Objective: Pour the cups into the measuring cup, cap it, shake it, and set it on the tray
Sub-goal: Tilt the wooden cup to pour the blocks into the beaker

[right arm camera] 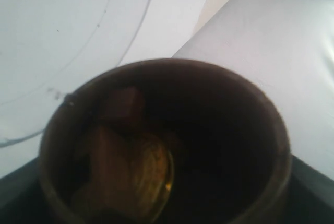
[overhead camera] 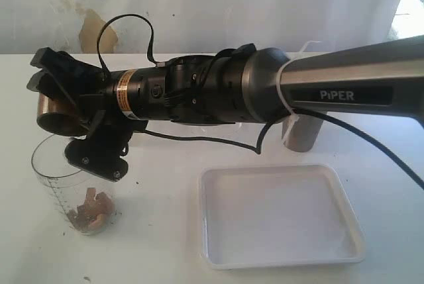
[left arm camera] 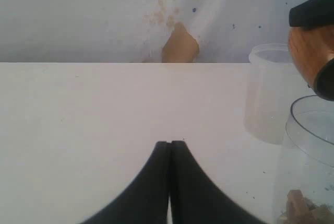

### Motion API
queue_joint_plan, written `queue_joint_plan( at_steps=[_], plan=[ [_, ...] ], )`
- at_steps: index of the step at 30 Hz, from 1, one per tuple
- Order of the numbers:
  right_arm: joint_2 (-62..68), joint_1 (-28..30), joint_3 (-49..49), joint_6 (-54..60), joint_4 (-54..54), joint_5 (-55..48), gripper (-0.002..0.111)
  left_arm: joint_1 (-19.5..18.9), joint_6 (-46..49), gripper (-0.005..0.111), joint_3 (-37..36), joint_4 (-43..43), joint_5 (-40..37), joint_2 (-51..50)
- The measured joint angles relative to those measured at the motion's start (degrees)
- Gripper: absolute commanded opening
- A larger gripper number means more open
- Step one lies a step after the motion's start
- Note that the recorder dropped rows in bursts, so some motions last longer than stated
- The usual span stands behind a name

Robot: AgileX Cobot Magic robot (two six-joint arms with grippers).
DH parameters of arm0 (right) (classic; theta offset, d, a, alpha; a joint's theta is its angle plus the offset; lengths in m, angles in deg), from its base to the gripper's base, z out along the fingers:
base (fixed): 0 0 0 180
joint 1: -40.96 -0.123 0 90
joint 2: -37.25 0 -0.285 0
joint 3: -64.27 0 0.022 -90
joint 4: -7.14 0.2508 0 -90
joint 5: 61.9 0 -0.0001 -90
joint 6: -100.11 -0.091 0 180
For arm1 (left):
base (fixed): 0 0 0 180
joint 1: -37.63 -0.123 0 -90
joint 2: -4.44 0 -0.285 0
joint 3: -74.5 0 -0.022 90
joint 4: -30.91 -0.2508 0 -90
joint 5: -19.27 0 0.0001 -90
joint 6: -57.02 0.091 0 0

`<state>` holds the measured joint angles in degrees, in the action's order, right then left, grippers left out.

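In the exterior view, the right arm reached across to the left, and the right gripper (overhead camera: 46, 75) was clamped on the copper-coloured cup (overhead camera: 56, 122), tipped over the mouth of the measuring cup (overhead camera: 69, 188). Brown pieces (overhead camera: 93, 216) lay at the measuring cup's bottom. The tray (overhead camera: 281, 257) sat near the front on the right, and the steel tumbler (overhead camera: 301, 135) stood upright behind it, partly hidden by the arm. The left wrist view showed the left gripper (left arm camera: 170, 151) with its fingers pressed together above the bare table (left arm camera: 94, 130), the measuring cup off to one side beside a pale translucent container (left arm camera: 266, 98). The right wrist view looked into the copper-coloured cup, where brown pieces lay inside.
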<state>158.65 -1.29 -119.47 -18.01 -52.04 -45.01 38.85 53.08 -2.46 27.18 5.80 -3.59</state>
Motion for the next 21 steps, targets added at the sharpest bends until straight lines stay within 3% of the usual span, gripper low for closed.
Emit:
queue_joint_plan(
  at_steps=[21],
  plan=[
    [-1.2,-0.6,0.0,3.8,0.0,-0.8,0.0,0.0,0.0,0.0,0.0,0.0,0.0,0.0]
  ],
)
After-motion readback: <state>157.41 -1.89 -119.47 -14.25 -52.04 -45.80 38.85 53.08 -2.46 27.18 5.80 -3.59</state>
